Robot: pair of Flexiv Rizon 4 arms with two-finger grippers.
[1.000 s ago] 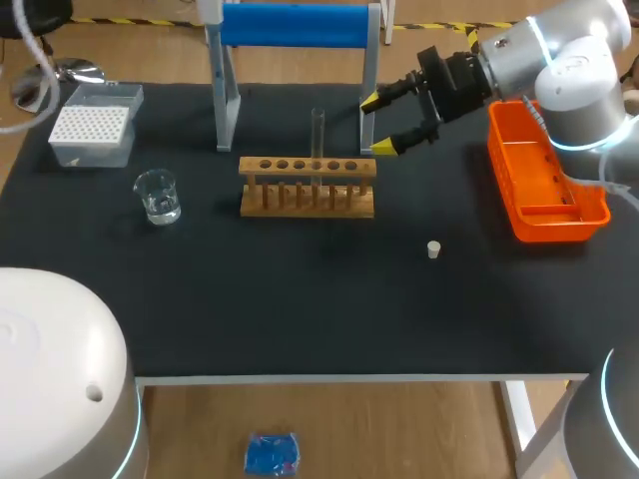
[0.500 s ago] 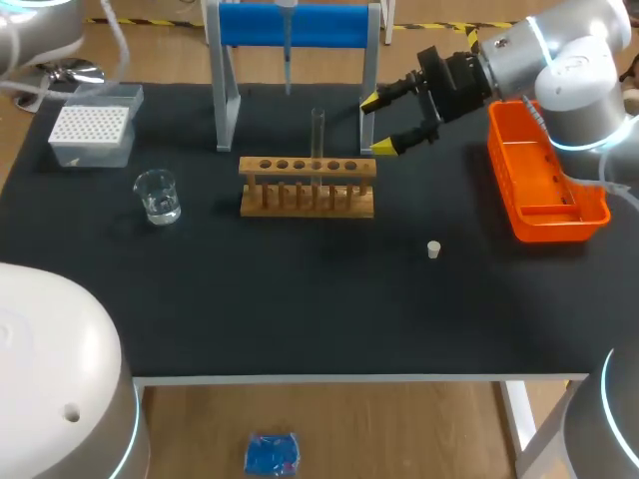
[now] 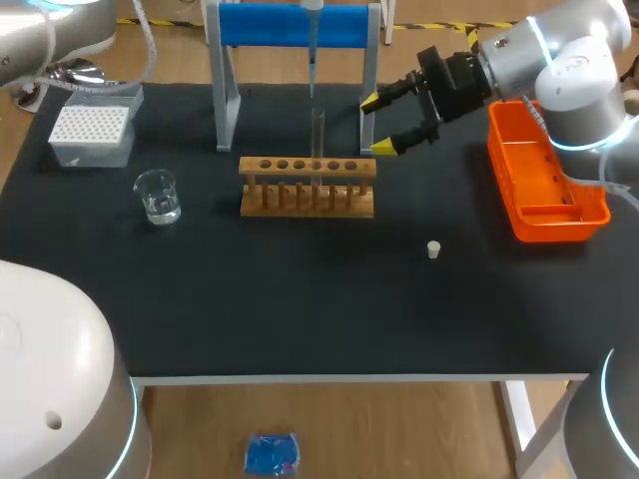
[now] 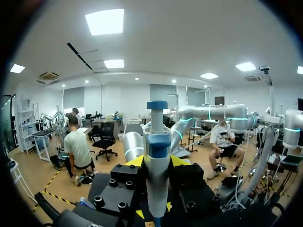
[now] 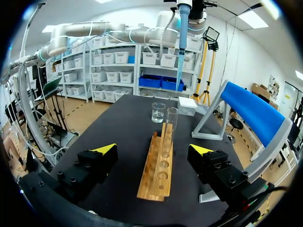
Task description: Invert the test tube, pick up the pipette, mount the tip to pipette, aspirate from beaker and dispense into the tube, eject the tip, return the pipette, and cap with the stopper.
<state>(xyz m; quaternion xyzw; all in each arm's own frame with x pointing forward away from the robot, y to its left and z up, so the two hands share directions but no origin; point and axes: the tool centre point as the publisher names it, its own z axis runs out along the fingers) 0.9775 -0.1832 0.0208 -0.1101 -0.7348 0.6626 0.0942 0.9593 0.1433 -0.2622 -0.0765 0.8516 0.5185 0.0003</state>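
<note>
Hanging over the test tube [image 3: 318, 135], pipette [image 3: 312, 50] in left end effector [image 4: 156, 163].

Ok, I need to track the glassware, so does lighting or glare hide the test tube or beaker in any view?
Head view: even light, no hard shadows on the table; the test tube is faint, the beaker shows by bright glints. Right wrist view: both stand out plainly, no glare on them. Left wrist view: neither shows; the pipette fills the middle.
</note>
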